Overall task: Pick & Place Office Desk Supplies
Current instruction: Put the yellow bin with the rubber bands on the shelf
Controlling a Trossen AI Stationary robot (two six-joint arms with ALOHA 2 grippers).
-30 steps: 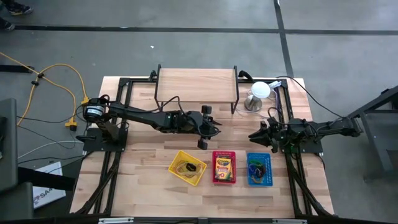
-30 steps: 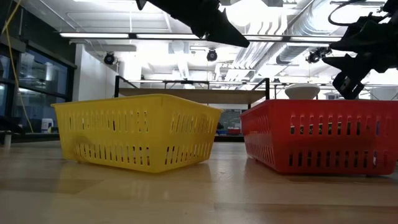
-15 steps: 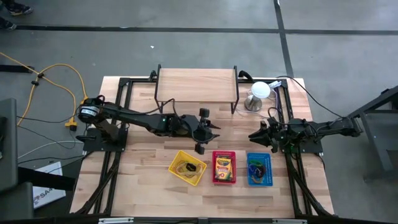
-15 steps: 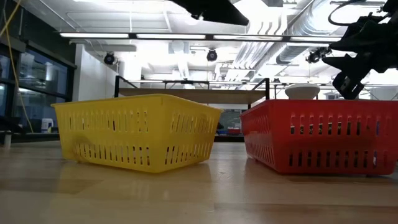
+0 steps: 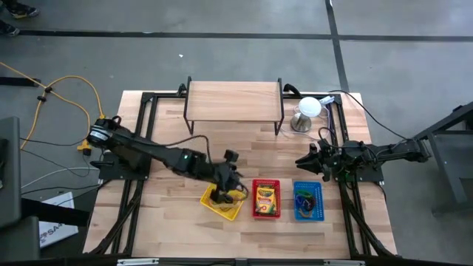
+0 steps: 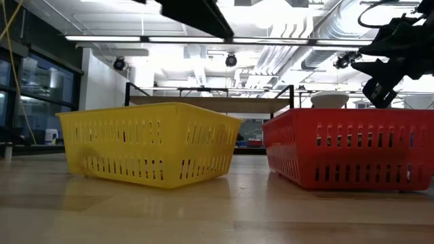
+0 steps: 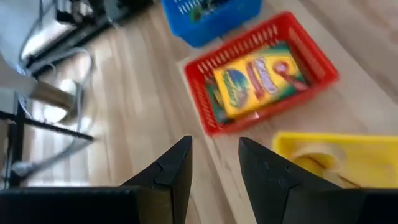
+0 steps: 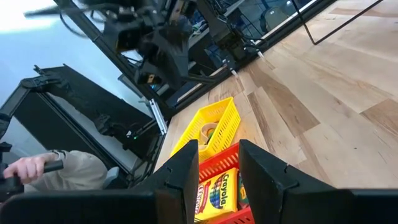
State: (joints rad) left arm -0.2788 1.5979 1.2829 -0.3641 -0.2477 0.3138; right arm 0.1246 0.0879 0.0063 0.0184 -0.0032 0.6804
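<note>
We see the left gripper (image 5: 220, 193) above the yellow basket (image 5: 235, 210), its fingers (image 7: 171, 171) parted by a narrow gap with nothing between them. That basket holds a roll of tape. Just beside it, the red basket (image 5: 256, 183) holds a crayon box (image 5: 265, 198), and the blue basket (image 5: 298, 215) next along holds small coloured items. The right gripper (image 5: 302, 163) waits above the table near the blue basket, fingers (image 8: 180, 177) also slightly apart and empty.
</note>
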